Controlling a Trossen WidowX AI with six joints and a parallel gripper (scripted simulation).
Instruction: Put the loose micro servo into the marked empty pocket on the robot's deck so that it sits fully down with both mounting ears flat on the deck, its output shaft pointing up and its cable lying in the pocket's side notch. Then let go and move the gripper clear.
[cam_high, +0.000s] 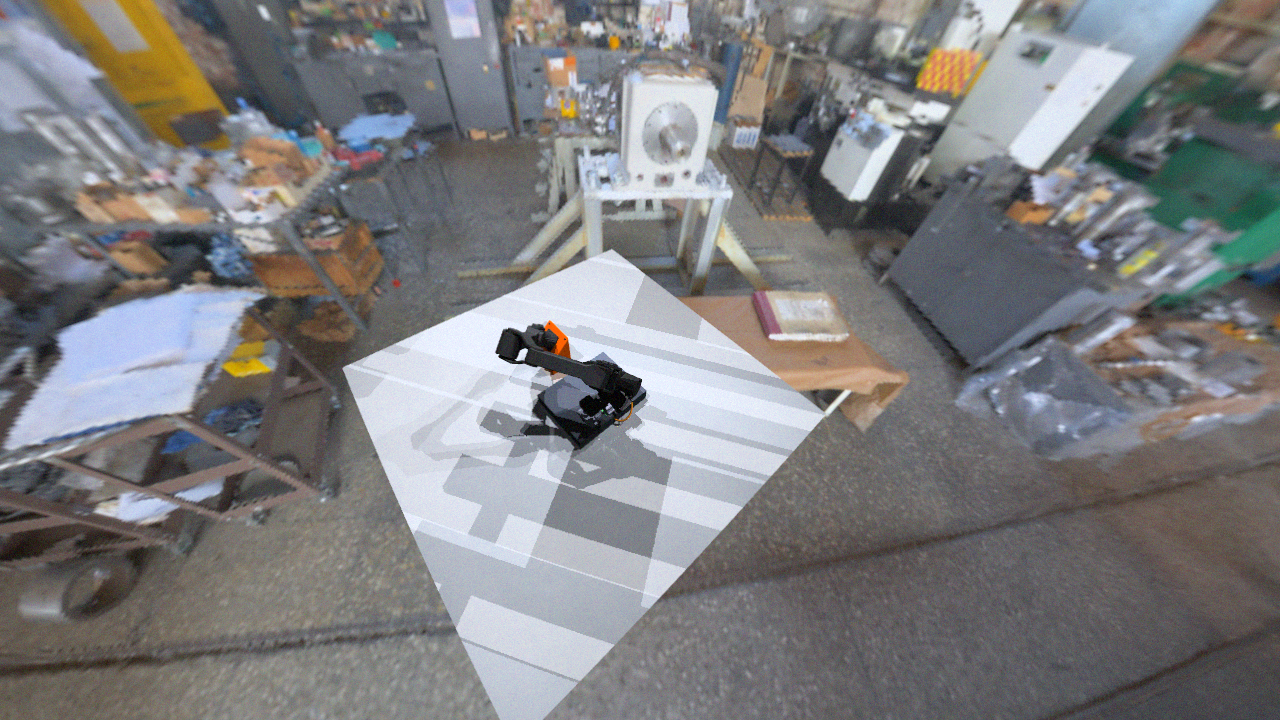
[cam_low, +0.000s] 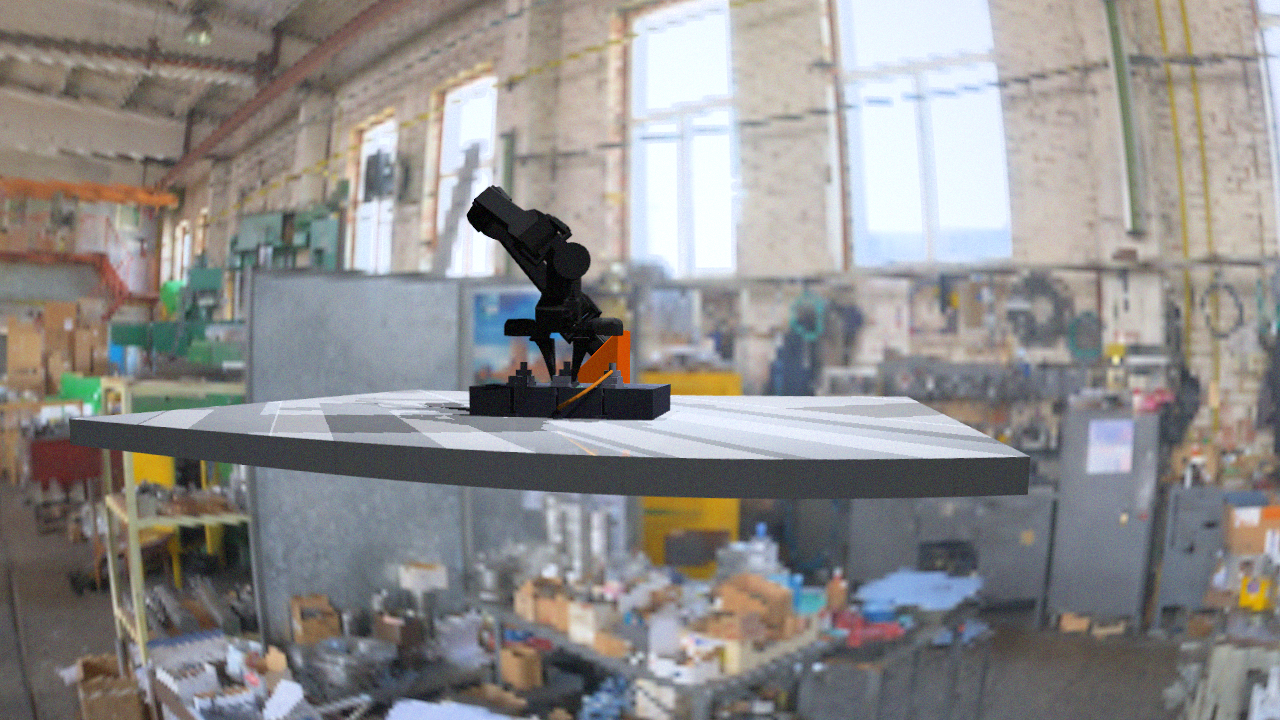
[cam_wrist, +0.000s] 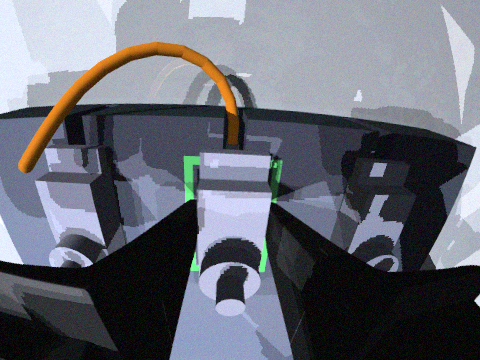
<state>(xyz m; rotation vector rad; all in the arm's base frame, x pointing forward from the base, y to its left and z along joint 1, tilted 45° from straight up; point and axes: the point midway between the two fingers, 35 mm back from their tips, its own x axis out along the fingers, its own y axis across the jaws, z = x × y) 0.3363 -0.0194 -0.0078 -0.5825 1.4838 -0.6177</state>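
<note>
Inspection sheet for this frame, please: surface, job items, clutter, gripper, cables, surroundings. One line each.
Surface: grey-and-white patterned table top, shadows across it.
Job's things: micro servo held over the green-marked pocket in the dark deck, shaft toward the wrist camera; whether it is fully seated cannot be told. Two other servos sit either side.
Clutter: orange wedge behind the deck.
Gripper: gripper shut on the micro servo.
Cables: orange cable arches up and leftward, its root lying in the notch.
Surroundings: cluttered workshop, blurred.
</note>
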